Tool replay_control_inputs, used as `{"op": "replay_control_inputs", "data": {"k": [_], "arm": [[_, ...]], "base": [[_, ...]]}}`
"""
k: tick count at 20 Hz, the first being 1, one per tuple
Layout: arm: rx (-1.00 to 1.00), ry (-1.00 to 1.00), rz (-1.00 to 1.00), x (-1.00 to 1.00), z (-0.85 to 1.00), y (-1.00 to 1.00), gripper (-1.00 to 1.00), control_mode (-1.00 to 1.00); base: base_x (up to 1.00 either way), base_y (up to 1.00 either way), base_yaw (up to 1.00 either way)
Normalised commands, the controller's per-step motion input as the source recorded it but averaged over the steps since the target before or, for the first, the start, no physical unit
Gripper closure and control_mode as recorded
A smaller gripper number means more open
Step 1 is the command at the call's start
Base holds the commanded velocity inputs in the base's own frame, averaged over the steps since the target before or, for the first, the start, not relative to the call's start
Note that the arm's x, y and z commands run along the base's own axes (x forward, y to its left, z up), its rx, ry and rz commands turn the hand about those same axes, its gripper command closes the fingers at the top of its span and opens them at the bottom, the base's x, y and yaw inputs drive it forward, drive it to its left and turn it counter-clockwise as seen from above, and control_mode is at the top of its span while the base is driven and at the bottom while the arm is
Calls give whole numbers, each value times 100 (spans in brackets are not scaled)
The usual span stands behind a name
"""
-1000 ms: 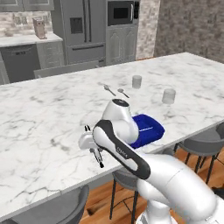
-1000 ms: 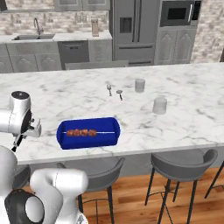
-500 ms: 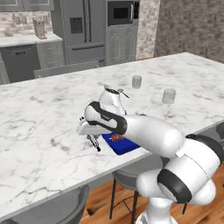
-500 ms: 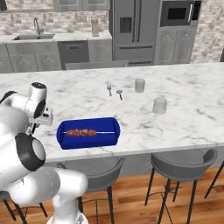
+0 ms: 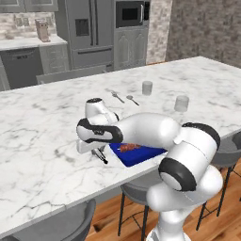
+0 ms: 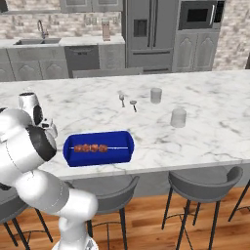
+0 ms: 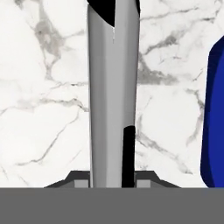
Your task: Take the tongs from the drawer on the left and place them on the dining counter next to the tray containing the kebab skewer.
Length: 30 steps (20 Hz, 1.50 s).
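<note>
While the two-finger gripper (image 7: 112,177) pinches the long slim silver-grey metal tongs with black ends (image 7: 113,87) between its small dark tips, it hangs low over the white marble dining counter with grey veining (image 5: 42,122), just beside the shallow bright blue rectangular tray (image 5: 141,153). In the hand view the tongs run straight away from the fingers, their long axis roughly parallel to the tray's blue wall (image 7: 213,109), with a strip of bare marble between the two. Whether the tongs already touch the slab I cannot tell; a black end (image 5: 100,156) shows below the hand in the left base view, close above the marble.

The thin pale kebab skewer with reddish-brown meat chunks (image 6: 93,148) lies lengthwise inside the tray (image 6: 97,148). The near edge of the counter is close on the robot's side, so I judge the set-down wants a straight lowering rather than any drift toward that edge. Open marble stretches away from the tray on the far side of the tongs, so there is room for letting go.
</note>
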Motion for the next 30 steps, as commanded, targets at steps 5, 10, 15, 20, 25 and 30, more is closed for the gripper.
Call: {"op": "replay_control_inputs", "data": {"k": [5, 10, 15, 20, 25, 30], "arm": [[-16, 4, 0, 6, -22, 0, 100, -100], [-1, 0, 0, 30, -21, 0, 100, -100], [0, 0, 0, 30, -24, -13, 100, -100], [0, 0, 0, 14, -22, -5, 100, -100], [0, 0, 0, 8, -19, 0, 100, -100], [0, 0, 0, 1, -21, 0, -100, -100]], "base": [[0, 0, 0], [0, 0, 0], [0, 0, 0], [0, 0, 0], [0, 0, 0], [0, 0, 0]]}}
